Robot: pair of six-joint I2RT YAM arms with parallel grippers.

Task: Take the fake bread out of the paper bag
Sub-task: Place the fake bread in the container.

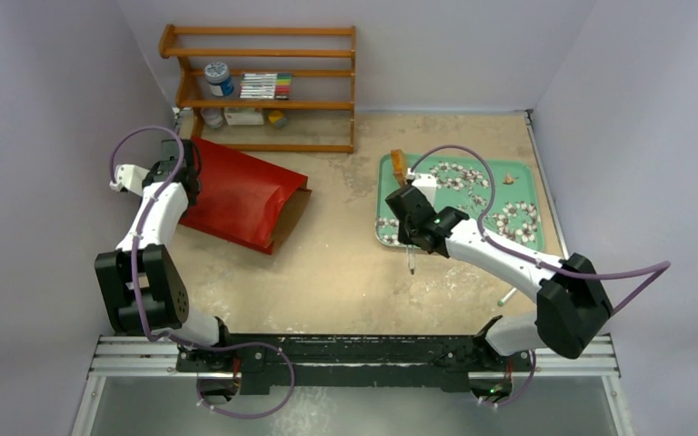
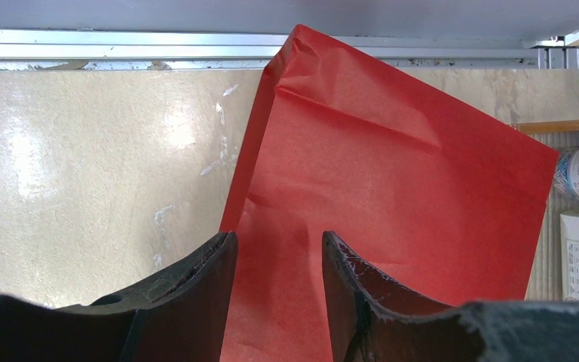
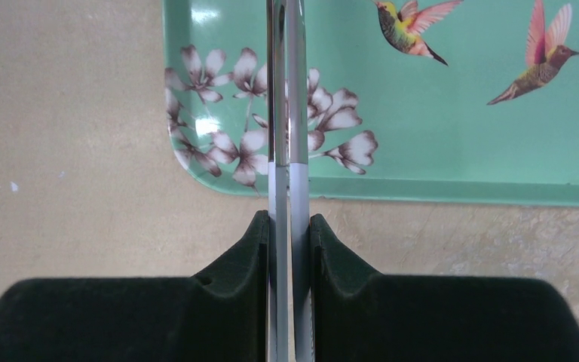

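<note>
At the left, the left gripper (image 2: 279, 240) is at the closed bottom end of the paper bag (image 1: 236, 195). Its jaws stand about half apart and red paper fills the gap between them. I cannot tell whether they really pinch a fold of the paper or only stand over it.

The bag lies on its side on the table (image 1: 345, 282), and its open mouth (image 1: 293, 211) points toward the middle and shows the brown inside. The paper is thin, light and already creased. I think it will bend and slide easily, so a hold on the bottom end is sensible, because it keeps the mouth free. No bread shows in the mouth from above, so I cannot say what is inside.

To the right, the right gripper (image 3: 288, 219) is pressed together on the metal tongs (image 3: 286, 113). It holds both arms flat against each other, and the tongs reach out over the near left corner of the green tray (image 3: 460, 136) with flowers and hummingbirds.

At the far left edge of this tray there is one orange-tan piece (image 1: 400, 166), which I take for the long bun of the fake bread. I cannot tell if it lies free or is touched by the tongs. The other pieces are not in view.

Such toy bread is probably light and firm with a smooth surface, so it could slip from metal tips. I would take each piece across its middle, at the widest part. The ring bagel could also be caught through its hole.
</note>
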